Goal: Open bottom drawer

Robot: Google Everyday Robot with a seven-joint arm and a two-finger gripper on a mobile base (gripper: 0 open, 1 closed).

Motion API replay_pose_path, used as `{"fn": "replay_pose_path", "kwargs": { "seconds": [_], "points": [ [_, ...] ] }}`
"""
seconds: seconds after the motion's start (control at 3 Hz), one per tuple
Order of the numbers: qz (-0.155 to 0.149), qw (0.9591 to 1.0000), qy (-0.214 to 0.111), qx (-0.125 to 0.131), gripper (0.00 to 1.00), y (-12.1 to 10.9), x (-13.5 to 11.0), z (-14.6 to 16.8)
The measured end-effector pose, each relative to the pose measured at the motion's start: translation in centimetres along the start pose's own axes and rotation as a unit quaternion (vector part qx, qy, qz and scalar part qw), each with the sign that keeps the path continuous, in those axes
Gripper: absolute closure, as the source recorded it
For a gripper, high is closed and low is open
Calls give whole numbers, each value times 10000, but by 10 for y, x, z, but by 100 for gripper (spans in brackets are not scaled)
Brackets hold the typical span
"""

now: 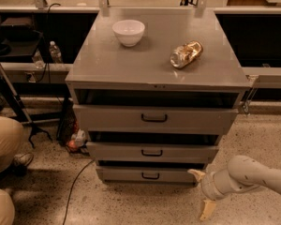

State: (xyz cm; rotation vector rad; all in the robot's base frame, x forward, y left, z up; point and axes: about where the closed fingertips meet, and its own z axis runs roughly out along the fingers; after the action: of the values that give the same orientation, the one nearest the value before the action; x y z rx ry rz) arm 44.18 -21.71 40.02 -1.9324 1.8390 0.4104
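The grey metal cabinet (pixel 154 64) has three drawers. The bottom drawer (pixel 131 174) is the lowest, with a low flat front and a small black loop handle (pixel 150 176). My gripper (pixel 201 193) is low at the cabinet's front right corner, just right of the bottom drawer's front. Its two pale fingers are spread: one fingertip (pixel 195 173) is at the drawer's right end, the other (pixel 206 210) points down to the floor. It holds nothing. My white arm (pixel 253 175) comes in from the right.
A white bowl (pixel 129 32) and a crumpled shiny can (pixel 186 54) lie on the cabinet top. A person's knees (pixel 2 144) are at the left. A black cable (pixel 77 182) and small items (pixel 75 139) lie on the floor left of the cabinet.
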Motion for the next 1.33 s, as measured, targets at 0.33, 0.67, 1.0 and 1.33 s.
{"fn": "replay_pose_path", "kwargs": {
  "seconds": [0.33, 0.67, 1.0, 1.33],
  "points": [
    [-276, 9988, 389, -104, 0, -4, 18, 24],
    [-542, 9969, 549, -153, 0, -8, 35, 46],
    [-674, 9963, 512, -136, 0, -12, 57, 67],
    [-765, 9962, 408, -2, 0, -22, 74, 82]
  ]
}}
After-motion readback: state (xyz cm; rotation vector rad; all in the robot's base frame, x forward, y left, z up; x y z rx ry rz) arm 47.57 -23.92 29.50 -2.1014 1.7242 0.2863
